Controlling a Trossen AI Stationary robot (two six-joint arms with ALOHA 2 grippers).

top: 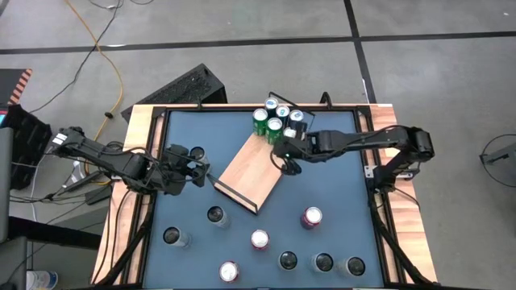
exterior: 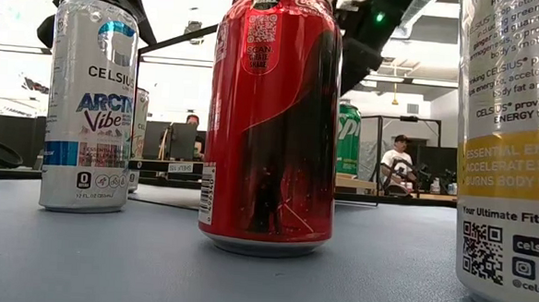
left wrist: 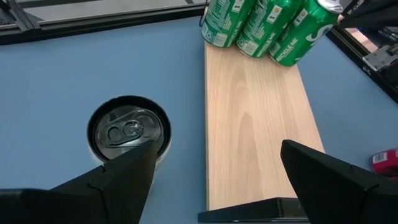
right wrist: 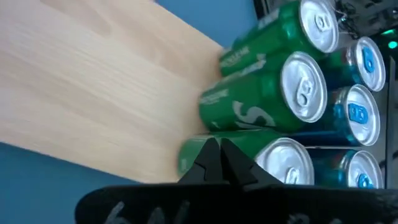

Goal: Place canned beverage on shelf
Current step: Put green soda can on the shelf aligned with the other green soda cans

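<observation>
The left gripper [top: 203,167] hovers over the blue tabletop [top: 322,185] with its two dark wedge-shaped fingers [left wrist: 118,180] spread wide and nothing between them. Just beyond its tips, a little to one side, stands a black-rimmed can [left wrist: 129,132] with a silvery round top and pull tab. Straight ahead of the fingers lies the shelf [left wrist: 261,124], a flat rectangle of pale, smooth-grained wood edged with a dark lip [top: 235,196] at its near end. Green cans [left wrist: 258,25] and blue-topped ones [right wrist: 360,115] cluster upright at the shelf's far end. The right gripper [top: 288,165] sits at that cluster, fingers pressed together and empty, tips against the side of a glossy green can [right wrist: 273,152].
</observation>
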